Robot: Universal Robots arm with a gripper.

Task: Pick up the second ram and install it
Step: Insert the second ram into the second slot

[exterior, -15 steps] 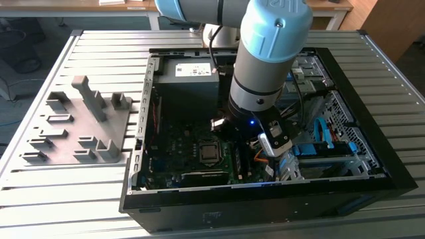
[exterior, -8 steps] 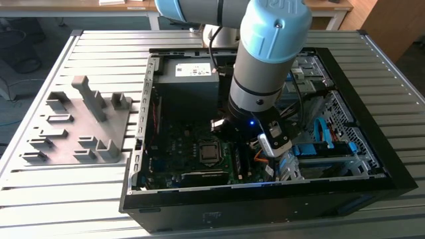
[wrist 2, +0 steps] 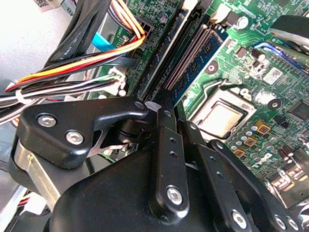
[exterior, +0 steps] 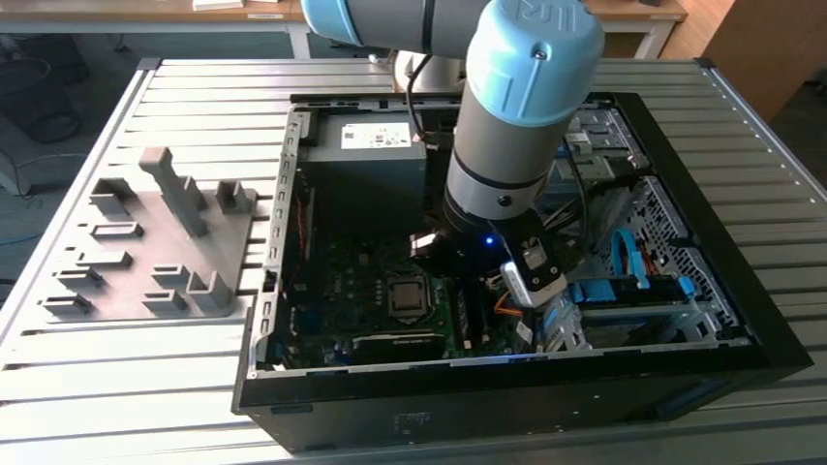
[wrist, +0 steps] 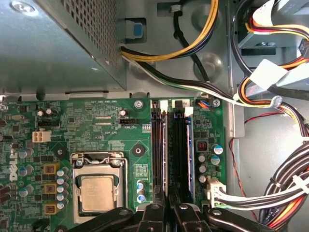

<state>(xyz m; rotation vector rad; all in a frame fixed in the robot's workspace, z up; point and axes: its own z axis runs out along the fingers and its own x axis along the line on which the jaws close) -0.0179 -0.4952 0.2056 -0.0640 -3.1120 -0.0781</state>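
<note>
Gripper (wrist: pixel 169 211) is clamped shut on one second ram (wrist 2: pixel 161 55), the stick reaching out edge-on from its grip, just beside the one processor chip (wrist: pixel 96 193).

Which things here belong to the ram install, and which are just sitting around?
Job: pincer; ram, upright in line with the pincer; slots; motherboard.
Just there: processor; power supply; cables; grey rack beside the case.
</note>
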